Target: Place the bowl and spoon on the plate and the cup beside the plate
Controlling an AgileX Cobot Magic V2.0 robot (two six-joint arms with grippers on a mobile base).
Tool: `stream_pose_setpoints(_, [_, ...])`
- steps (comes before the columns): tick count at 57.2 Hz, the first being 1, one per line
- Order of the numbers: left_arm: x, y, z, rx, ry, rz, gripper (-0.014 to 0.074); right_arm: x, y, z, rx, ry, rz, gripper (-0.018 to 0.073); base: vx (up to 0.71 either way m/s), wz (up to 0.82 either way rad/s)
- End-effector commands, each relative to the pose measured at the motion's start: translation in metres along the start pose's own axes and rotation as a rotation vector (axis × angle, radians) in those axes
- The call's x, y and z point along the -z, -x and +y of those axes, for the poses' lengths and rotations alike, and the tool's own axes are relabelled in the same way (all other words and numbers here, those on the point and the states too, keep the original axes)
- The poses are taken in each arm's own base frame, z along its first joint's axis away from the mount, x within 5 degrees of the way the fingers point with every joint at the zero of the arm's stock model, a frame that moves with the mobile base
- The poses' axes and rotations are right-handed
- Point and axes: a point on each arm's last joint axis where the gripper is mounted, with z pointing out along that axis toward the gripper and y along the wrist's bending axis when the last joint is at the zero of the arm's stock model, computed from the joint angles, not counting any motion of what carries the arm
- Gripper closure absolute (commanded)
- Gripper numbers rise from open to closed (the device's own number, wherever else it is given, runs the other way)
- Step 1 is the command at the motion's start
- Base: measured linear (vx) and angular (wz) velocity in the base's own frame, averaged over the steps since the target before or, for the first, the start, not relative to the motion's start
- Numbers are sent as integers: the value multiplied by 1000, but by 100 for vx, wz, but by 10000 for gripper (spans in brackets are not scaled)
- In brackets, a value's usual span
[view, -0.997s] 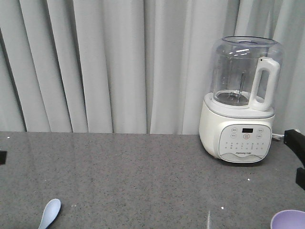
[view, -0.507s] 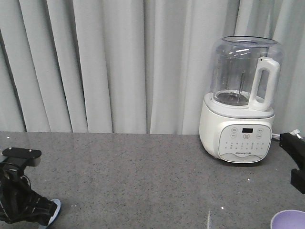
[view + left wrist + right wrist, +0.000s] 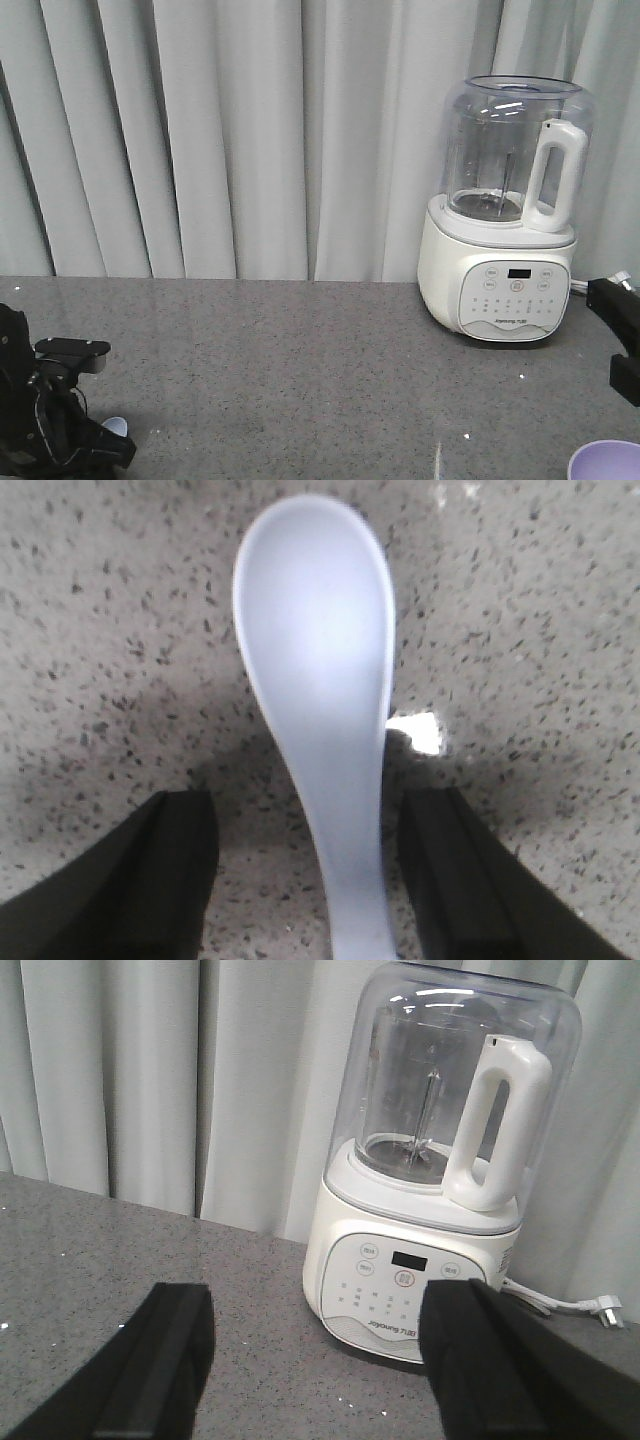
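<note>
— There's the left gripper over the spoon, jaws spread, one each side of the handle, neither touching.
— Handle runs straight down frame centre, scoop at top. In the front view it's in the lower-left corner. Closing should pinch it.

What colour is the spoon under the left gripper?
Pale blue spoon, clearest in left wrist view.

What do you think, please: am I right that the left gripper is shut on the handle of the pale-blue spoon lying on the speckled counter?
Not quite: the left gripper is open, not shut. The left wrist view shows its fingers either side of the pale-blue spoon handle, with gaps between. The spoon does lie on the speckled counter.
</note>
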Motion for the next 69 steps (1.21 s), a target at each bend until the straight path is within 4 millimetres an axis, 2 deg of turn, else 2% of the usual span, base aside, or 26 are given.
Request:
stream_pose_setpoints(1, [18,6,-4,7,-6,-63,118,4,19,-4,18,-25,-121,68,0,0])
stream_pose_setpoints(8, [15,6,-3,9,-6,-46,170,4,19,-4,18,-25,-121,68,0,0])
stream_pose_setpoints(12, [14,6,-3,20,-6,-45,231,4,19,-4,18,-25,-121,68,0,0])
stream_pose_setpoints(17, [14,5,-3,26,-7,-40,363,4,19,-4,18,-25,-121,68,0,0])
stream_pose_setpoints(23, [14,4,-3,13,-6,-27,569,4,19,-4,18,-25,-121,68,0,0])
stream_pose_setpoints(25, [14,4,-3,1,-6,-26,606,4,19,-4,18,-25,-121,68,0,0])
stream_pose_setpoints(32, [21,5,-4,-1,-7,-60,603,8,20,-4,18,-25,-124,68,0,0])
stream_pose_setpoints(36, [32,5,-5,-5,-5,-114,603,11,20,-4,-9,-19,-101,69,0,0])
stream_pose_setpoints(45, [70,2,-9,-15,-3,-266,603,15,30,-6,-120,-8,69,69,0,0])
stream_pose_setpoints(53, [104,-6,-12,-23,-2,-382,603,9,39,-11,-175,-46,196,69,0,0])
stream_pose_setpoints(61, [123,-14,-14,-29,-1,-437,603,-5,28,-19,-180,-149,366,69,0,0])
stream_pose_setpoints(69, [132,-20,-15,-34,-2,-447,603,-9,18,-31,-152,-292,452,69,0,0])
